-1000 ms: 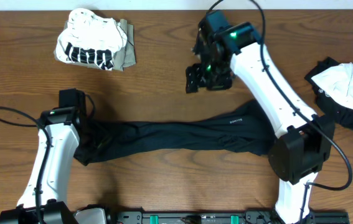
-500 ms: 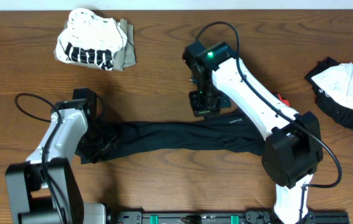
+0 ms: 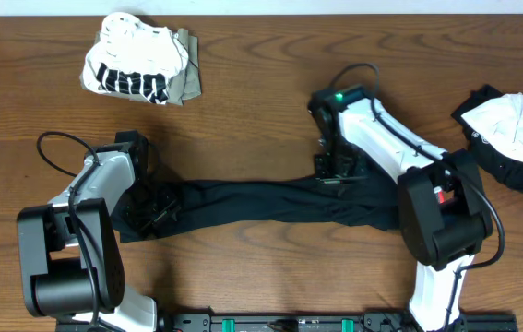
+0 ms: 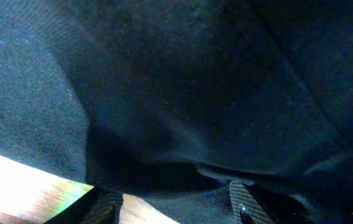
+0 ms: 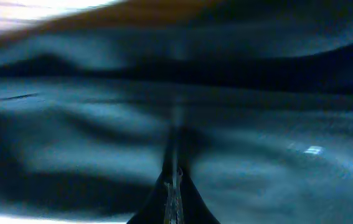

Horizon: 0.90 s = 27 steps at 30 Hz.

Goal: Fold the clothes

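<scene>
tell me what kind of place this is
Likely a robot lab bench: left arm and right arm mounted at a wooden table, black trousers stretched between them, a white printed top heaped aside.

Dark cloth, the black trousers point(image 5: 257, 124), fills almost the whole view, blurred and rumpled into long soft folds running across. At the bottom edge the right gripper point(image 5: 174, 180) has its two fingers pressed together, and a thin crease runs up from their tips, but no fabric is pinched there yet. A small white mark point(image 5: 314, 150) shows on the cloth at right. A strip of wooden table point(image 5: 51, 15) edges the top left.
</scene>
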### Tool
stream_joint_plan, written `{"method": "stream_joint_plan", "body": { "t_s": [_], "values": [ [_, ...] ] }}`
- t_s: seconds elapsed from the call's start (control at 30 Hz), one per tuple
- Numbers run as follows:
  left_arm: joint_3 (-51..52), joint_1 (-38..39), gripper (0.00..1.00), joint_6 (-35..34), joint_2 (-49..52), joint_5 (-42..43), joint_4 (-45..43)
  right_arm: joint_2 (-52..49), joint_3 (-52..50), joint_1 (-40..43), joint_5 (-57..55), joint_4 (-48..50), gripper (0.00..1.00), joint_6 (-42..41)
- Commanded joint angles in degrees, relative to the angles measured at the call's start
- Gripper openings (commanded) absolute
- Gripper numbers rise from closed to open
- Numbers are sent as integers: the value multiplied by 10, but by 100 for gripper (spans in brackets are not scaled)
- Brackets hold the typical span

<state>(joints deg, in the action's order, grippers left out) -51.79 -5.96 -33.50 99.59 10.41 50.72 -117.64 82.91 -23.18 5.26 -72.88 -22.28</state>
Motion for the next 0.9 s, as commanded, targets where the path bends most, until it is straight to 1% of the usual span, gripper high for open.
{"method": "stream_joint_plan", "body": {
  "t_s": [0.0, 0.1, 0.23, 0.33, 0.5, 0.6, 0.7, 0.87],
  "values": [
    [6, 1, 58, 4, 26, -6, -13, 4, -35, 31, -7, 13, 4, -8],
    [6, -5, 59, 5, 26, -6, -14, 4, -60, 59, -8, 31, 4, -3],
    [6, -25, 58, 5, 26, -8, -18, 4, -81, 97, -7, 63, 8, 11],
    [6, -41, 58, 14, 26, -17, -28, 4, -89, 118, -8, 82, 9, 29],
    [6, -64, 59, 24, 26, -25, -33, 4, -90, 148, -26, 125, 12, 31],
    [6, -74, 59, 28, 26, -30, -35, 4, -91, 165, -39, 154, 11, 30],
    [6, -86, 59, 28, 26, -54, -42, 4, -91, 181, -48, 180, 9, 30],
    [6, -106, 59, 28, 26, -57, -61, 4, -91, 203, -49, 211, 10, 26]
  ]
}}
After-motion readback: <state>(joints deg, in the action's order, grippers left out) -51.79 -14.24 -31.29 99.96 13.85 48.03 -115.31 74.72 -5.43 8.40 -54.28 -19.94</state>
